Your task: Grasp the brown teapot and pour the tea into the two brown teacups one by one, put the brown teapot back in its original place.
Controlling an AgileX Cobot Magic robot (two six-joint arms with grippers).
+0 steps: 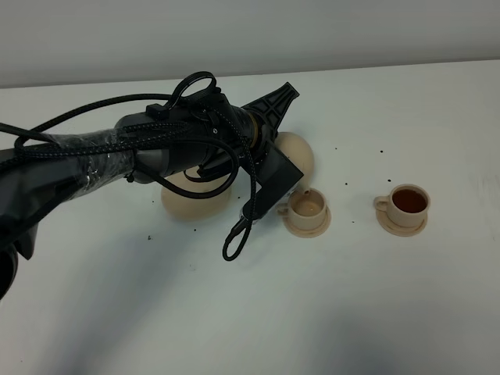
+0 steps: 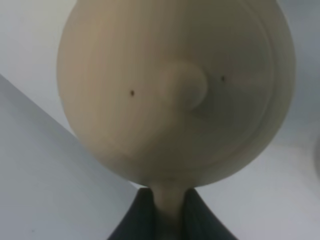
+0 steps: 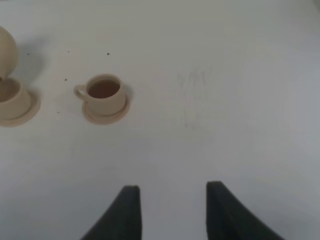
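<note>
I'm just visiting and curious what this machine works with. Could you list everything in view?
Teapot: one, pale tan, held tilted over one cup.
Teacups: two, pale tan; first teacup under the spout, second teacup off to the side, holding dark tea.
Small saucers: two, pale tan, one under each cup.
Large saucer: one, pale tan, partly hidden under the left arm.
Specks: several, dark, scattered on the table.
Table: one, white.
Left gripper: black, shut on the teapot's handle.
Right gripper: black, open, empty.
</note>
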